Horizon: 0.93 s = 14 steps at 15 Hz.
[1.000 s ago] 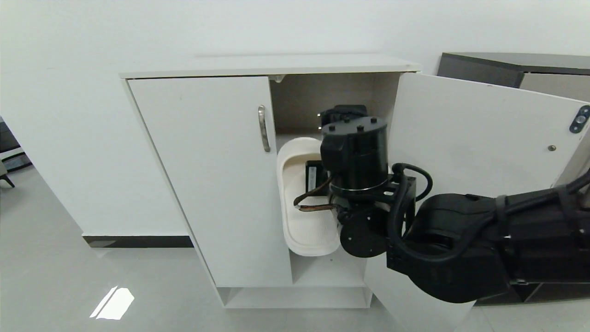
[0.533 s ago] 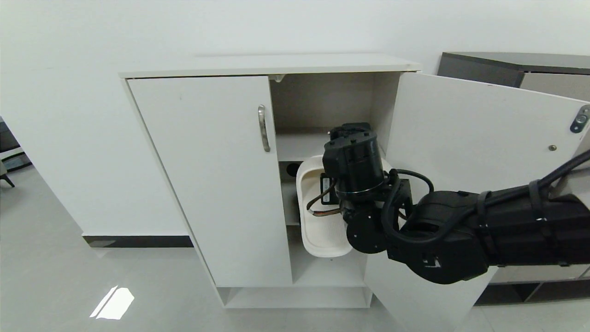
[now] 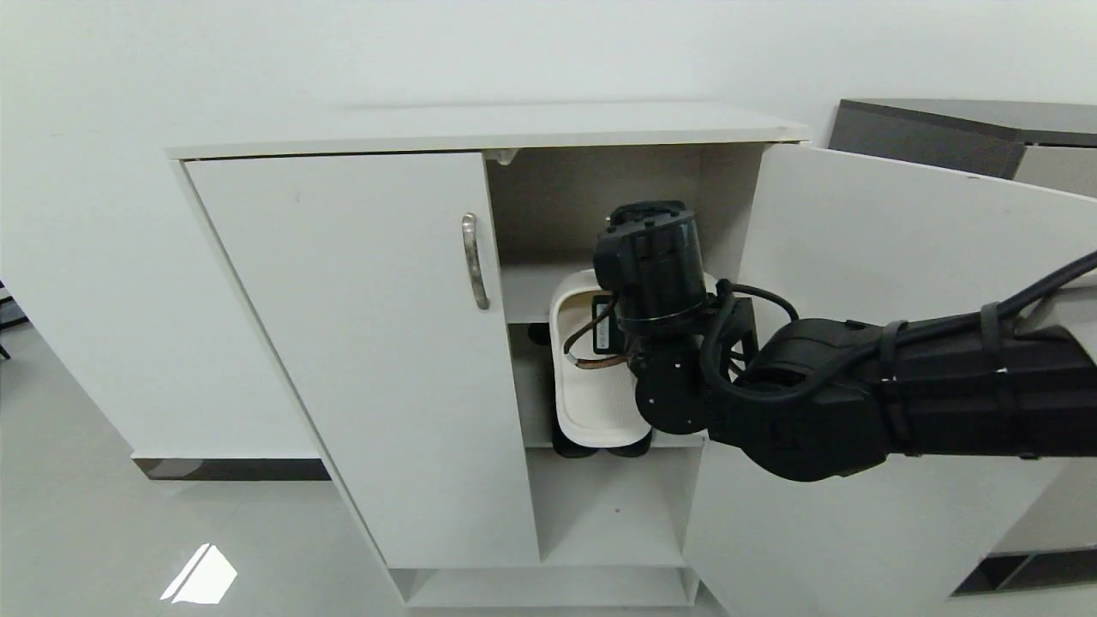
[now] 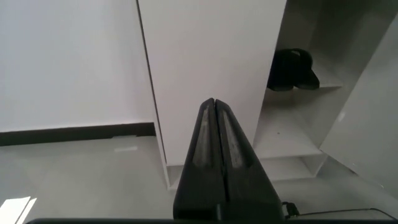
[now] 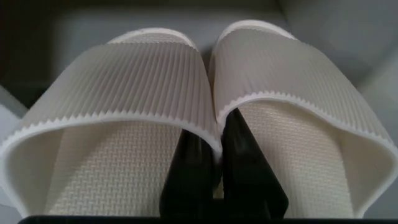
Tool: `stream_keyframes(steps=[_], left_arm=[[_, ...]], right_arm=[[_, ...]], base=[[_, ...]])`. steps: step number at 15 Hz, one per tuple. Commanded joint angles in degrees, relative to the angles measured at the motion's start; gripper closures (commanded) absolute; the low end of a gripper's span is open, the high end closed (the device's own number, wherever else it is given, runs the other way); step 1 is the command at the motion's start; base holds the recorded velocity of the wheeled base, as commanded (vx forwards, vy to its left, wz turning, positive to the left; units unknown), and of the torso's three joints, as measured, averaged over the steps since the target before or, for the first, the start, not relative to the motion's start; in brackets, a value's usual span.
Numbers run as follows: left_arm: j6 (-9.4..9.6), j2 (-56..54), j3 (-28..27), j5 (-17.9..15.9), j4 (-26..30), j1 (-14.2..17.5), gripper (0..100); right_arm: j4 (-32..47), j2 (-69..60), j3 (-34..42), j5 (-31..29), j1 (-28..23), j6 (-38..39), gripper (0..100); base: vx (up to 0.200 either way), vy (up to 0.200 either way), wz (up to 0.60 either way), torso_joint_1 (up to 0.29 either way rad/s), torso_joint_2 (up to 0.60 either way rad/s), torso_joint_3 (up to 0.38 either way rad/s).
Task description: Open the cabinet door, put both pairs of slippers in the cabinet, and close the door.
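the right gripper (image 5: 219,140) is clamped tight on the inner edges of a pair of white ribbed slippers (image 3: 591,398). it holds them at the centre of the head frame, inside the open right half of the white two-door cabinet (image 3: 480,128), level with its middle shelf. a pair of black slippers (image 3: 600,447) peeks out just below them on the lower shelf. the left gripper (image 4: 214,124) has its fingers pressed together, holding nothing.

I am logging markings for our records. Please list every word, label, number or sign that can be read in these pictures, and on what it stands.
No text can be read.
One small pale label on the right arm, beside the white slippers, is too small to read.
The cabinet bears no print that I can see.
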Motion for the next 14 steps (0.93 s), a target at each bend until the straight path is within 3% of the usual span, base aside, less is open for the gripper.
stream_keyframes(steps=[1, 5, 11, 14], left_arm=[[0.01, 0.0, 0.0, 0.0, 0.0, 0.0, 100], [-0.16, 0.0, 0.1, 0.0, 0.0, 0.0, 100], [-0.34, 0.0, 0.1, 0.1, 0.0, 0.0, 100], [-0.34, 0.0, 0.1, 0.1, 0.0, 0.0, 100]], right_arm=[[1.9, 2.3, -4.2, 0.1, -0.2, 0.0, 100], [7.3, 6.9, -14.6, 0.2, -2.0, -0.3, 100], [7.8, 14.9, -25.4, 2.0, -5.5, -2.0, 100], [7.9, 17.8, -26.4, 2.6, -6.4, -2.4, 100]], base=[[0.200, 0.000, 0.00, -0.002, -0.01, -0.002], [0.200, 0.000, 0.00, 0.004, 0.00, 0.000], [0.000, 0.000, 0.00, 0.000, 0.00, 0.000], [0.000, 0.000, 0.00, 0.000, 0.00, 0.000]])
